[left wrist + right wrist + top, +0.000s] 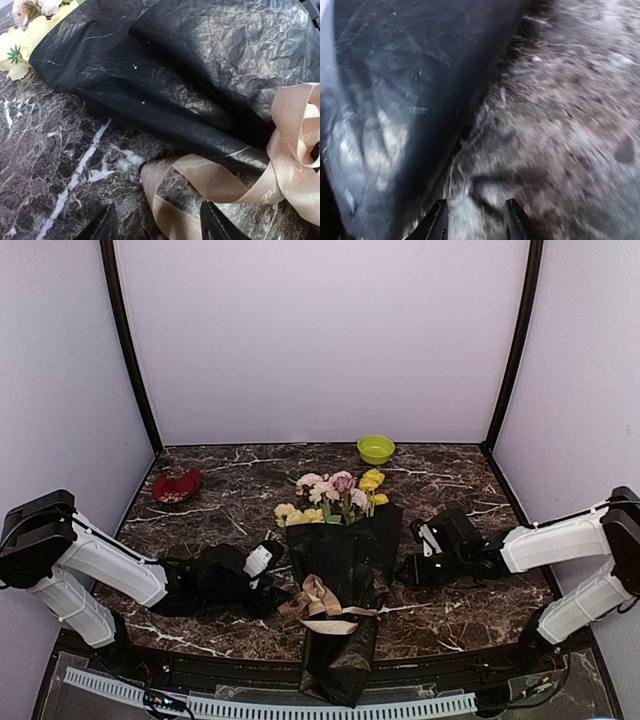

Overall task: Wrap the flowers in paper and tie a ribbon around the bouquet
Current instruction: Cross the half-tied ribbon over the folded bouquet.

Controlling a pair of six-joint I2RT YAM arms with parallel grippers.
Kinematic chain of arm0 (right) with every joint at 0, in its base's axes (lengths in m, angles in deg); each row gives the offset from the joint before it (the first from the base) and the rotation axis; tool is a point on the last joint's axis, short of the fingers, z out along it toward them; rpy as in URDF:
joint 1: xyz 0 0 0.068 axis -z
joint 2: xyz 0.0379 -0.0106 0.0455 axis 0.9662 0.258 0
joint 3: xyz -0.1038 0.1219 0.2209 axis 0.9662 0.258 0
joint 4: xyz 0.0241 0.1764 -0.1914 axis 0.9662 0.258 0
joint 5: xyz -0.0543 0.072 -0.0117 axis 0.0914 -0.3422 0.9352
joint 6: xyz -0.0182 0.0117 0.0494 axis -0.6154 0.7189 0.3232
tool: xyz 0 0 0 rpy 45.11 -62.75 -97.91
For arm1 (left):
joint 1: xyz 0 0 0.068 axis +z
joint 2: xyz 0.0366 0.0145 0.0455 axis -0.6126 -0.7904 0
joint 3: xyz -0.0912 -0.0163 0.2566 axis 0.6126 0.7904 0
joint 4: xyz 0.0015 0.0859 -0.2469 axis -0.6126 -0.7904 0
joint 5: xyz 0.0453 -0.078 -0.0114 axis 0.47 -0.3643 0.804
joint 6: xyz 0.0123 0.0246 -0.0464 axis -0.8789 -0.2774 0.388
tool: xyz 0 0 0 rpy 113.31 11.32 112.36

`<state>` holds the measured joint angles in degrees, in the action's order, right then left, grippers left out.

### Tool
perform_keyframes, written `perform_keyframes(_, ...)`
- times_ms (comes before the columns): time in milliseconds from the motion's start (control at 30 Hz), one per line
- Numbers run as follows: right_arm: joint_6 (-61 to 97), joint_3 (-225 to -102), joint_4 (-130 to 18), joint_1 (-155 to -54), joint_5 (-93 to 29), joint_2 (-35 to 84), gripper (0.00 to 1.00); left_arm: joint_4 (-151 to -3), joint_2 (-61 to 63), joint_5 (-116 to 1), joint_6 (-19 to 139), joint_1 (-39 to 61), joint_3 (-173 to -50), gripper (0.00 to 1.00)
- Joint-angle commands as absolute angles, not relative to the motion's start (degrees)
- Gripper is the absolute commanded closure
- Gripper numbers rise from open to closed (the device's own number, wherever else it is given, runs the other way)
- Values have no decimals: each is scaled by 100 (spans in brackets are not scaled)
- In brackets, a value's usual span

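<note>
The bouquet [342,575] lies in the middle of the table, heads pointing to the back. Pink and yellow flowers [335,495] stick out of the black crinkly paper [350,550]. The beige ribbon [320,602] is tied round its narrow lower part. My left gripper [275,585] sits just left of the knot. In the left wrist view my left gripper [160,222] is open, and a loose ribbon [290,150] tail runs between its fingers unpinched, beside the paper [190,60] and flowers [17,42]. My right gripper [410,570] is right of the bouquet. In the blurred right wrist view it [476,220] is open over bare table beside the paper [385,90].
A green bowl [376,449] stands at the back centre-right. A red dish [177,485] sits at the back left. The bouquet's bottom end hangs over the near edge of the dark marbled table [470,620]. Pale walls close in three sides.
</note>
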<state>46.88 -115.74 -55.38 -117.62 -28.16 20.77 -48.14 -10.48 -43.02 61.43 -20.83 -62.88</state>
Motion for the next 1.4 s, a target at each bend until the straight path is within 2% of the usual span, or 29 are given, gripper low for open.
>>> perform_keyframes(0, 4359, -12042, -6375, -11607, -3223, 2746, 62, -4558, -1117, -4625, 6186, -2089, -6304, 42)
perform_keyframes(200, 3953, -12767, -5963, -11189, -3525, 3368, 63, -4397, -1115, -4667, 5983, -2155, -6174, 41)
perform_keyframes(467, 3364, -13002, -4365, -11200, -2821, 2033, 62, -4325, -1245, -4693, 5924, -2164, -6063, 44)
perform_keyframes(533, 3124, -12961, -4383, -11533, -2895, 1455, 63, -4215, -1299, -4768, 5929, -2164, -6047, 46)
perform_keyframes(667, 2626, -12928, -4969, -12938, -3057, 789, 62, -4070, -1435, -4909, 5940, -2181, -6087, 53)
perform_keyframes(800, 2430, -13283, -5167, -14104, -3123, 1408, 60, -3918, -1531, -5046, 5956, -2190, -6117, 67)
perform_keyframes(900, 2139, -13761, -4959, -14893, -2969, 2219, 54, -3845, -1526, -5086, 5976, -2199, -6100, 77)
perform_keyframes(1067, 1710, -14519, -4461, -15549, -2517, 3154, 47, -3883, -1438, -4950, 6007, -2199, -6012, 100)
perform_keyframes(1367, 1309, -14988, -3852, -15801, -1736, 3873, 46, -3923, -1344, -4776, 6048, -2198, -5943, 100)
